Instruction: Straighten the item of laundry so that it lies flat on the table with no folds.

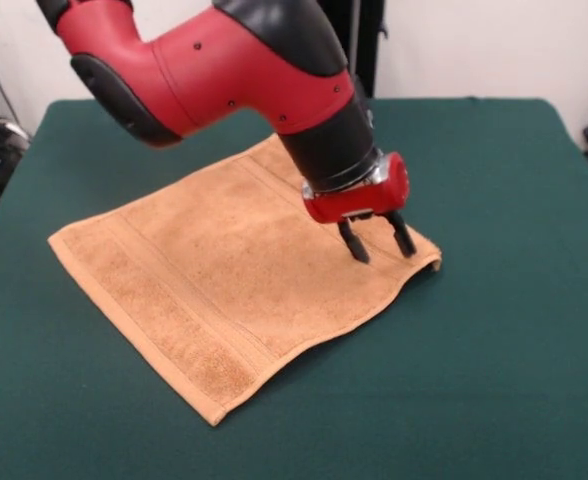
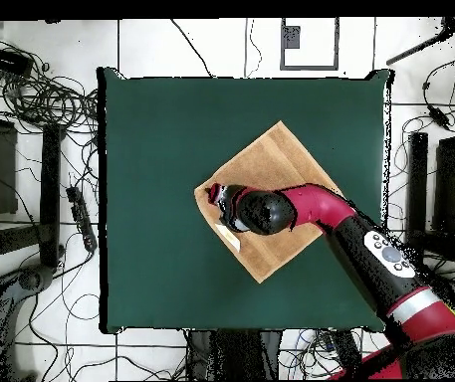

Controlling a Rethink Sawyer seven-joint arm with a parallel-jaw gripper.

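Terry towel (image 1: 224, 290), square, flat, pincer (image 1: 382, 243) parted

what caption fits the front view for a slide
Open gripper poised over the right corner of an orange-tan towel spread on the green table.

Towel (image 1: 224, 270): nubby orange-tan terry, matt, flatter woven bands. Counter (image 1: 494, 350): smooth dark green cloth, matt. Arm (image 1: 224, 60): glossy red and black plastic shell; tool (image 1: 377, 243) fingers dark.
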